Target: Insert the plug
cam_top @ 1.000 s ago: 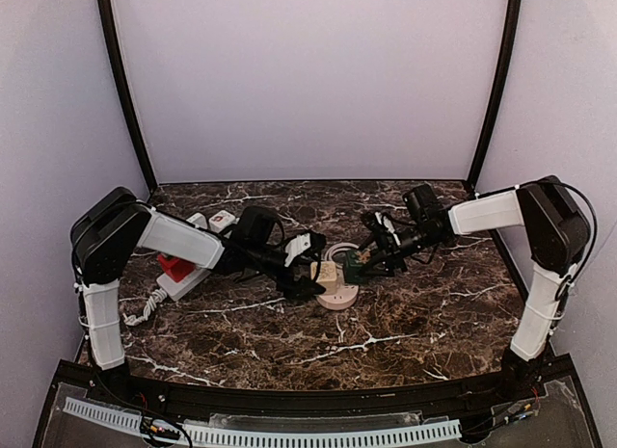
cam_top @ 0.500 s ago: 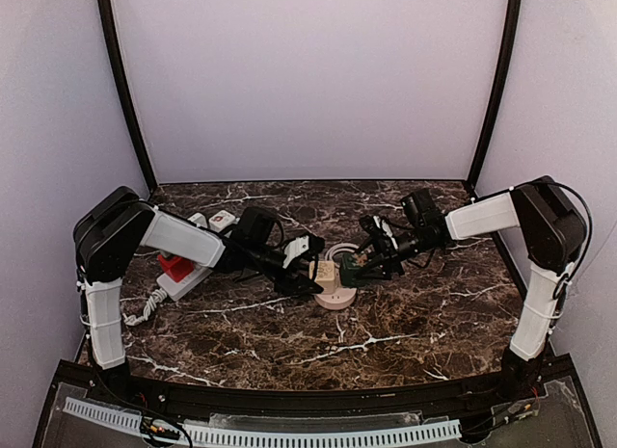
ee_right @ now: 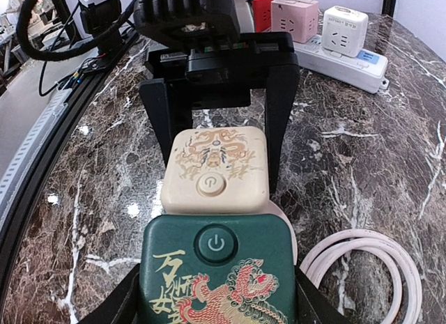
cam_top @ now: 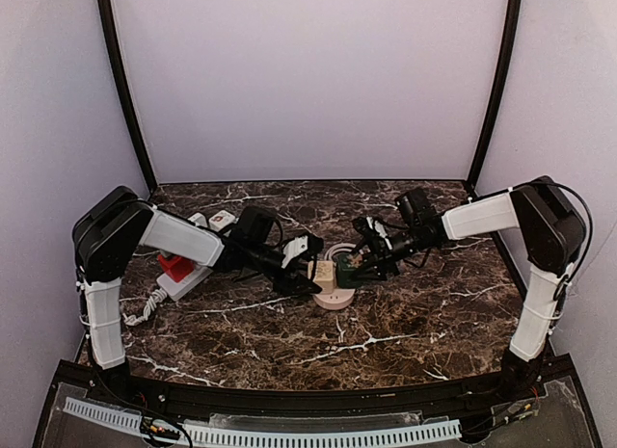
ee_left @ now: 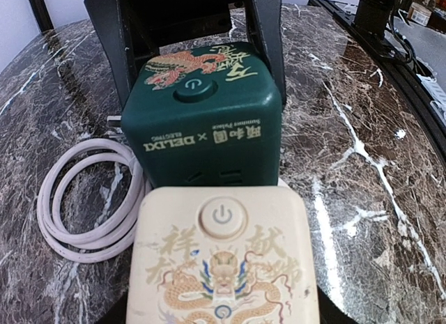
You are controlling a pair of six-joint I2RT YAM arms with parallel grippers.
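Plug cube [ee_left: 202,129], dark green, clamped across its sides in the right tool [ee_left: 198,101], near the middle of the bench [ee_left: 362,164]. Sits face to face with the cream socket cube [ee_left: 221,268], itself pinched between the fingers of the left tool [ee_right: 219,178]; close against it, perhaps touching, hard to tell. Lies in the grip of the right tool, along the line of its fingers. Shares one axis with the cream cube, running tool to tool across the bench. Probably calls for a straight push from the right arm, with the left bracing. White cable coil [ee_left: 83,198] just beside both cubes.
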